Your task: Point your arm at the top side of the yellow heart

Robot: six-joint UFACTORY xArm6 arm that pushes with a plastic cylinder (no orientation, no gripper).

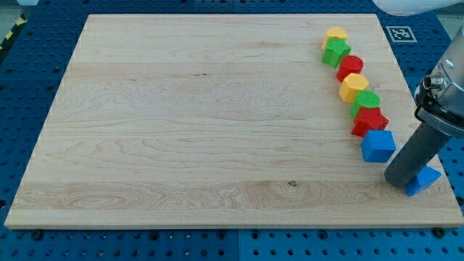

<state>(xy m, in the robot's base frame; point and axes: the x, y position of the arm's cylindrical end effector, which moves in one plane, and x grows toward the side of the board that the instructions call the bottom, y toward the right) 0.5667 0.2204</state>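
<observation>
- Eight blocks run down the board's (181,130) right edge; the yellow heart (354,87) sits at the chain's far end, behind a green star (365,102).
- No gripper exists; the tip (401,183) rests near the bottom-right corner, touching a blue block (423,178).
- Pointing seems not yet done.

Pale wood board (181,116) on blue perforated table (29,65), fiducial tag (400,33) top right.

green star (336,51) | red block (350,67) | green block (366,101) | red star (370,120) | blue cube (378,145) | small blue block (424,179) | wood board (203,123) | all near the view's right
</observation>
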